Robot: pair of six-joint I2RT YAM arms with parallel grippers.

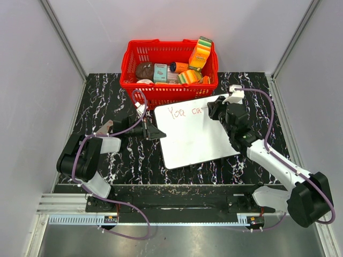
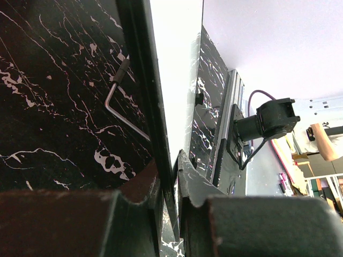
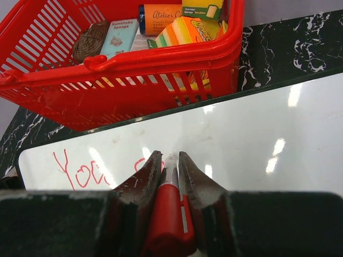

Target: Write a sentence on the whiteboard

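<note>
The whiteboard (image 1: 198, 136) is held up at a tilt over the table just in front of the red basket (image 1: 166, 92). The sentence (image 1: 185, 111) reads only "You ca", along the board edge nearest the basket. The right gripper (image 3: 170, 159) is closed tightly on a red marker (image 3: 167, 214) with its tip at the board, and the left gripper (image 1: 155, 130) is nearly closed, pinching the board's left edge.

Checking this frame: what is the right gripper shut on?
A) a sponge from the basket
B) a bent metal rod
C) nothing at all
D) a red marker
D: the right wrist view shows a red marker clamped between the fingers of the right gripper, its pale tip pointing at the whiteboard.
</note>
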